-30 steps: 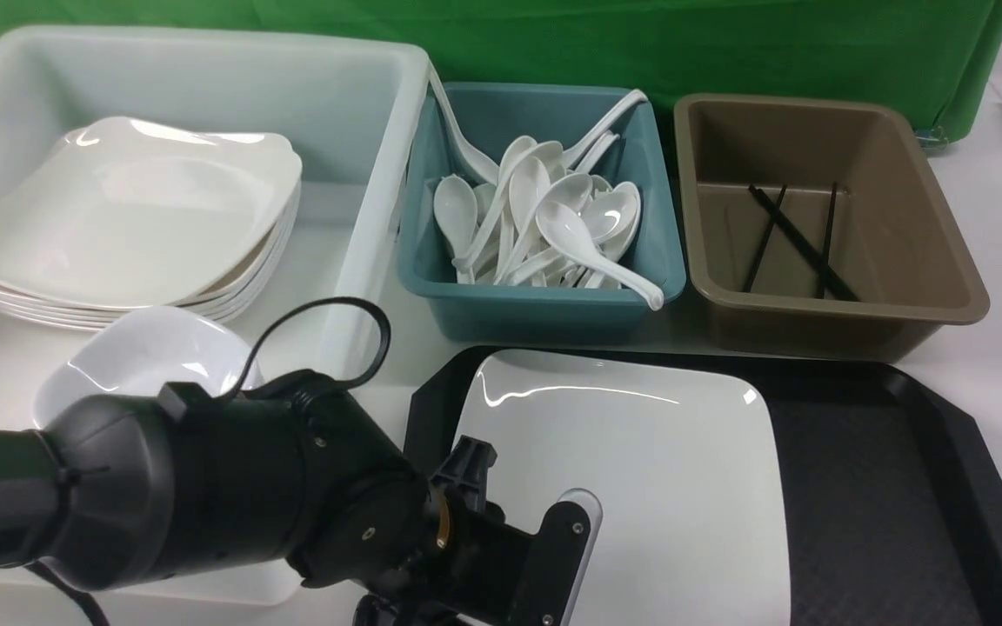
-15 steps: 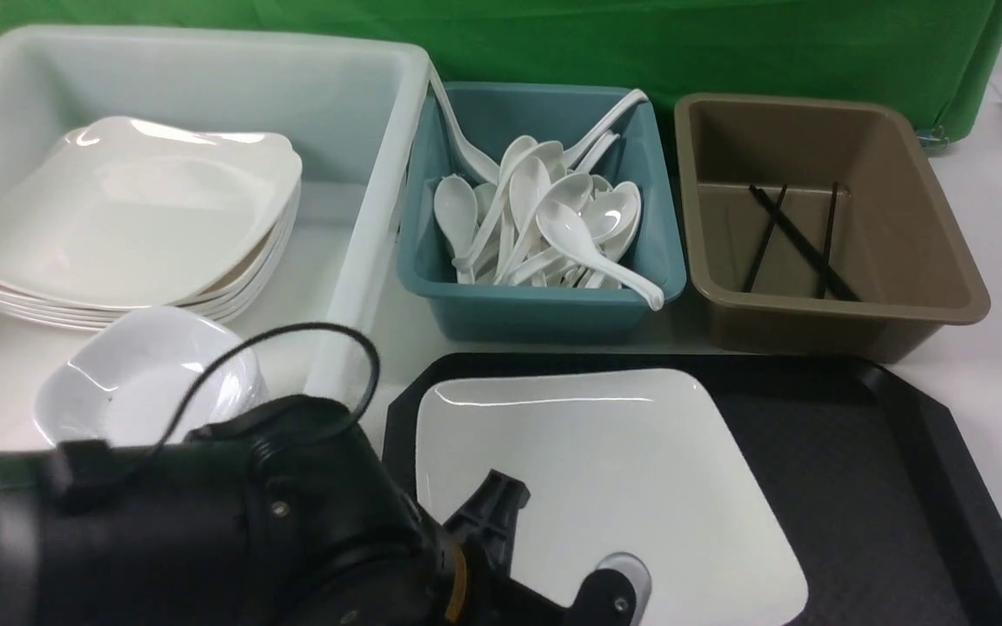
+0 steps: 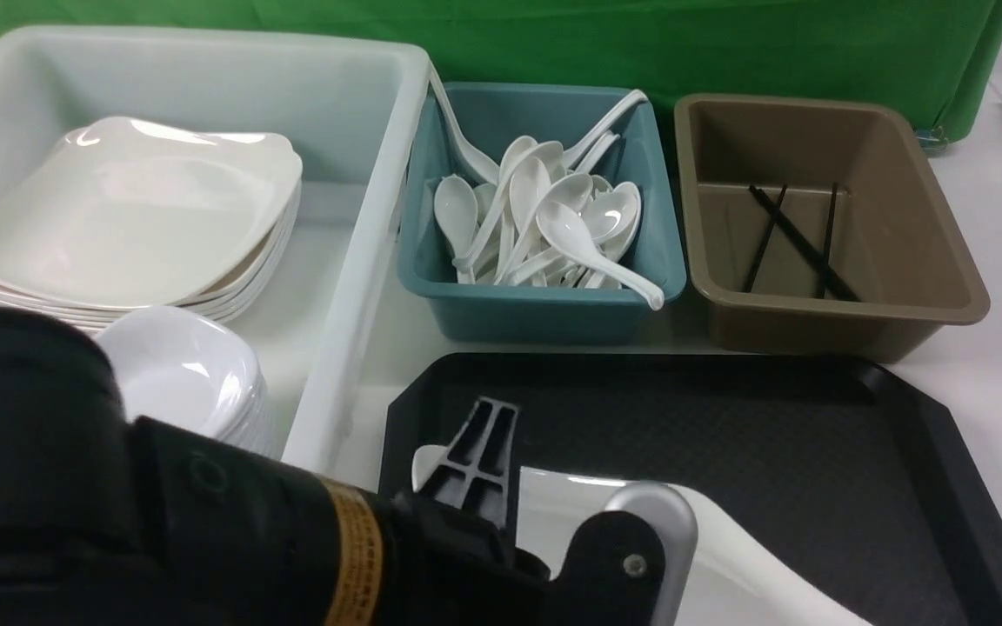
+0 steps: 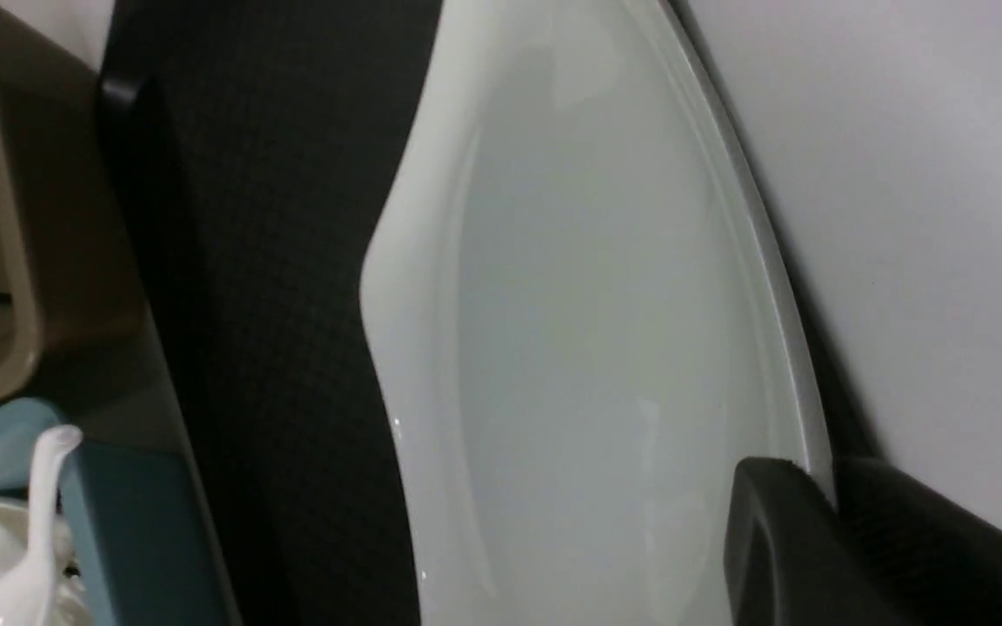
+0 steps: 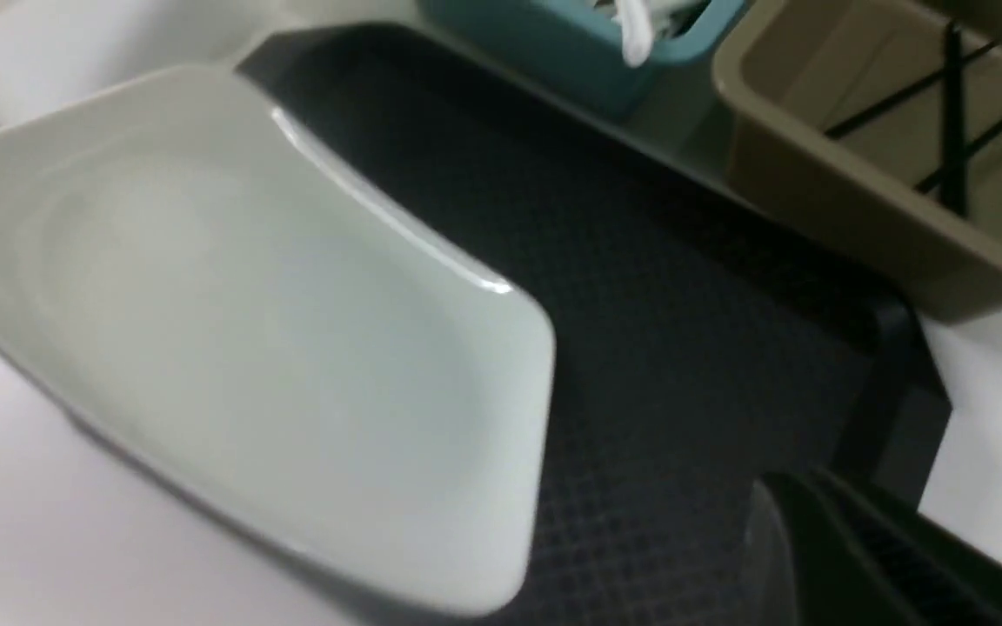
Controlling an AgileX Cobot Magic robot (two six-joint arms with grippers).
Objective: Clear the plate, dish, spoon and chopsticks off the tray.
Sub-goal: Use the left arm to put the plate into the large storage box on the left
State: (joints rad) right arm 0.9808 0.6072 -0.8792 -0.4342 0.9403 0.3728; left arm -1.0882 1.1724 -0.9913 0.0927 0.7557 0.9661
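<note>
White plate (image 4: 588,330) in left gripper (image 4: 827,513) pinch, past tray (image 3: 727,435) edge (right gripper (image 5: 840,565) apparently closed)

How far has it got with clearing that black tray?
Nearly finished. Spoons fill the teal bin, chopsticks lie in the brown bin, and the tray bears nothing now. In hand: the left gripper is clamped on the plate's rim. Left: carrying it off, probably to the stack in the white tub.
</note>
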